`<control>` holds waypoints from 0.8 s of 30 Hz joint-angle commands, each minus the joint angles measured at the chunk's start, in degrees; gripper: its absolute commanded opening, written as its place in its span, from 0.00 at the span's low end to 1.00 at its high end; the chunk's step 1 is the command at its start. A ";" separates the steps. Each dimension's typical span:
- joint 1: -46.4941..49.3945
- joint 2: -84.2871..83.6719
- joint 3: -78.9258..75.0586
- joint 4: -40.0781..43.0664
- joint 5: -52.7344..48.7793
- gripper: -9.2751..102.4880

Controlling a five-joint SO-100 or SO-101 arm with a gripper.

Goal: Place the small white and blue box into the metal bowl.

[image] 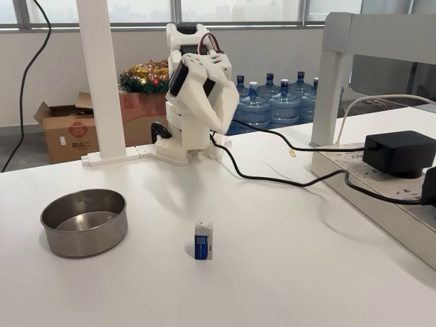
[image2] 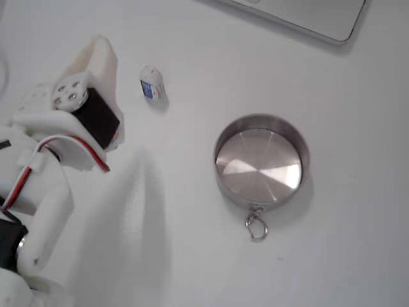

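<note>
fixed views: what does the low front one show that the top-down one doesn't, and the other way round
The low front fixed view alone shows the room: water bottles, a brown cardboard box, a black power adapter and the cable crossing the table.

The top-down fixed view alone shows the metal bowl's flat bottom in full, empty, and a small ring on its rim.

Both show the white arm folded up, the bowl, and the small white and blue box standing on the white table, apart from the bowl.

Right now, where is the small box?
The small white and blue box stands on the white table, right of the metal bowl in a fixed view, apart from it.
</note>
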 commanded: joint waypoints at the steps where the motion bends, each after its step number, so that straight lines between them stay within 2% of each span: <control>1: 2.29 -0.70 3.60 -1.05 1.67 0.05; 9: 3.16 -11.95 2.99 -4.22 16.88 0.05; 15: 3.08 -17.67 2.90 -12.13 18.19 0.05; 24: 3.08 -19.16 2.90 -13.71 18.28 0.05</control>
